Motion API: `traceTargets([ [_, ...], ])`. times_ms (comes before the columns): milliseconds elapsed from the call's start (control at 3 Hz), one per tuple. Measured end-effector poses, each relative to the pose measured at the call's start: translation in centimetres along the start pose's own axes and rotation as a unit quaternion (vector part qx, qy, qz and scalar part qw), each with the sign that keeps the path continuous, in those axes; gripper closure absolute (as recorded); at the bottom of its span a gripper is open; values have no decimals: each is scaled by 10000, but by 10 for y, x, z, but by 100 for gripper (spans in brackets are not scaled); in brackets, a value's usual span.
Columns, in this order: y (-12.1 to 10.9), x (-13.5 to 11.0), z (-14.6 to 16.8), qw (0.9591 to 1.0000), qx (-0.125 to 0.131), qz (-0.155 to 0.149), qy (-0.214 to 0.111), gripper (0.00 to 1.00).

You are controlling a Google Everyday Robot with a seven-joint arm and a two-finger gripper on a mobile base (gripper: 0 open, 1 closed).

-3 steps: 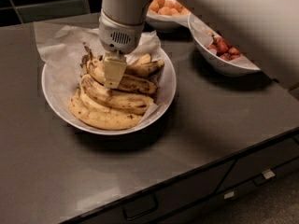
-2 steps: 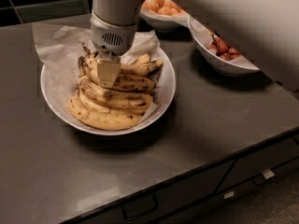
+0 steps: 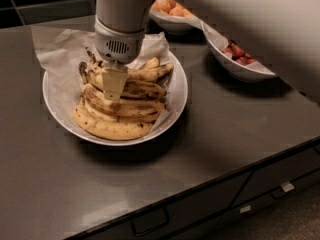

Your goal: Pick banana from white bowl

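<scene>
the gripper (image 3: 114, 85) points straight down over the left-centre of the bowl (image 3: 183, 86), its pale tip down on the upper bananas (image 3: 122, 115); whether it is spread or pinching cannot be told. the bananas, yellow with brown spots, lie stacked inside the bowl on crumpled paper (image 3: 56, 50), which spills past the bowl's far-left rim. the bowl sits on a dark counter (image 3: 225, 134). to the bowl's far right stands a berry bowl (image 3: 246, 72); behind the bowl, a fruit bowl (image 3: 172, 25), partly hidden by the arm (image 3: 120, 6).
</scene>
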State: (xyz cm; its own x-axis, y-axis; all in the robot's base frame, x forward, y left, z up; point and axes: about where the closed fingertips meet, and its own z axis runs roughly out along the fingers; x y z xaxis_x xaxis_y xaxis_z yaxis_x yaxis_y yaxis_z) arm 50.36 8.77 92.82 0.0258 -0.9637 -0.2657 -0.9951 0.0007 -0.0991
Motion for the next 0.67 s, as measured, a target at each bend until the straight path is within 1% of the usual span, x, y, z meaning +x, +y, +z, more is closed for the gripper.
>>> traceTargets([
  [333,-3,9,11,9999,-109,101,49,52],
  [667,-4,10,11,9998,-130,121,59,54],
])
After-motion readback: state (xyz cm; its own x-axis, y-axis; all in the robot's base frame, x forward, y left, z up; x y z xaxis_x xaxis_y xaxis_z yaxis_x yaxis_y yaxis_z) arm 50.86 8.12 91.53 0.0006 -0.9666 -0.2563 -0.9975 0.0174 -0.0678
